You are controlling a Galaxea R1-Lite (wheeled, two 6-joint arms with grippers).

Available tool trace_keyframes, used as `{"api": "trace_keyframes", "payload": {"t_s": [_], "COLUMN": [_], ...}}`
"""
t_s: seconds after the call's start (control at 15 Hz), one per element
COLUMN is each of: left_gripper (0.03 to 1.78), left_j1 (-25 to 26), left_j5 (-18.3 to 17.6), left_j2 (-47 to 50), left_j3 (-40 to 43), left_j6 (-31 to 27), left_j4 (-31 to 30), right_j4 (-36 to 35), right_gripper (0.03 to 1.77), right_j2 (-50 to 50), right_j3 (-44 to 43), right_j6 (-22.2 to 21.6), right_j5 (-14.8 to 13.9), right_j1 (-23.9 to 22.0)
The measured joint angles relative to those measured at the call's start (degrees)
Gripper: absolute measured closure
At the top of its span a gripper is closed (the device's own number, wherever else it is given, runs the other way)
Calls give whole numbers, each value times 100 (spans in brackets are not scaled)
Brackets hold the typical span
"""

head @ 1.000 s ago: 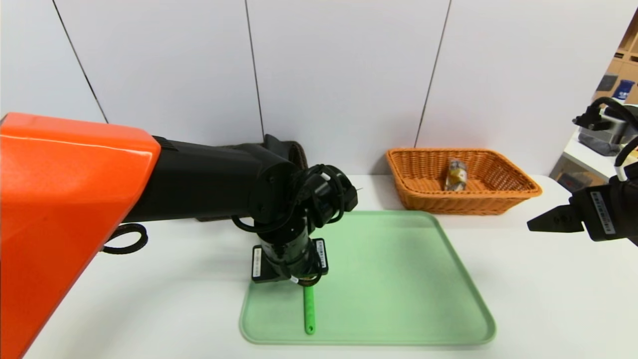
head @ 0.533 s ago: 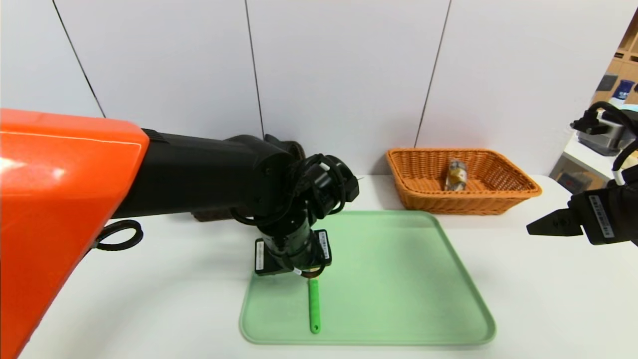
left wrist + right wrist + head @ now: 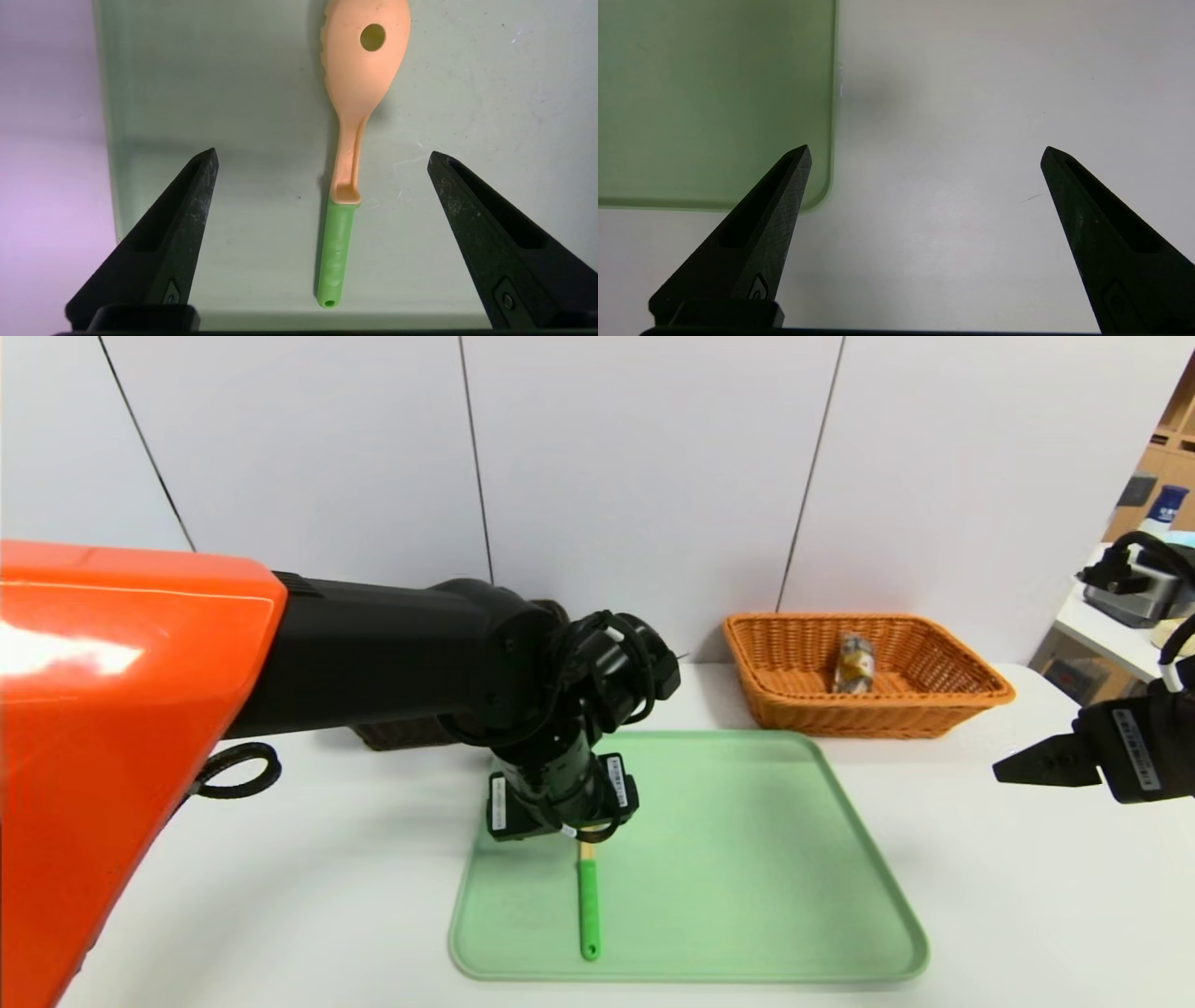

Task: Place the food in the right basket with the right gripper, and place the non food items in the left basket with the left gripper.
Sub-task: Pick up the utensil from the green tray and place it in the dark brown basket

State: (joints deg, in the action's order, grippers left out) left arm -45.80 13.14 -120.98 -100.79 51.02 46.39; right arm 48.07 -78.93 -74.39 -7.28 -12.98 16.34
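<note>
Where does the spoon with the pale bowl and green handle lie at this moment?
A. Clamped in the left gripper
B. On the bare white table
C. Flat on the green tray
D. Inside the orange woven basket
C: the spoon with the pale bowl and green handle lies flat on the green tray, untouched between the open fingers of the left gripper.

Head camera overlooks the table; both wrist cameras share the green tray [image 3: 747, 859].

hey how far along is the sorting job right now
Done: the wrapped snack lies in the orange basket. In hand: nothing; the left gripper hovers with jaws wide open above the spoon lying on the green tray. Left: the spoon must go into the dark basket. The right gripper waits open beside the tray.
</note>
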Motion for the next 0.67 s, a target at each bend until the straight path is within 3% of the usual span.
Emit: {"api": "trace_keyframes", "payload": {"t_s": [0.67], "left_gripper": [14], "left_j1": [-9], "left_j5": [-33], "left_j2": [-230], "left_j3": [-133], "left_j6": [-17], "left_j4": [27], "right_j4": [9], "right_gripper": [10], "right_j2": [85], "right_j3": [124], "right_j6": [11], "right_j5": [0], "right_j1": [0]}}
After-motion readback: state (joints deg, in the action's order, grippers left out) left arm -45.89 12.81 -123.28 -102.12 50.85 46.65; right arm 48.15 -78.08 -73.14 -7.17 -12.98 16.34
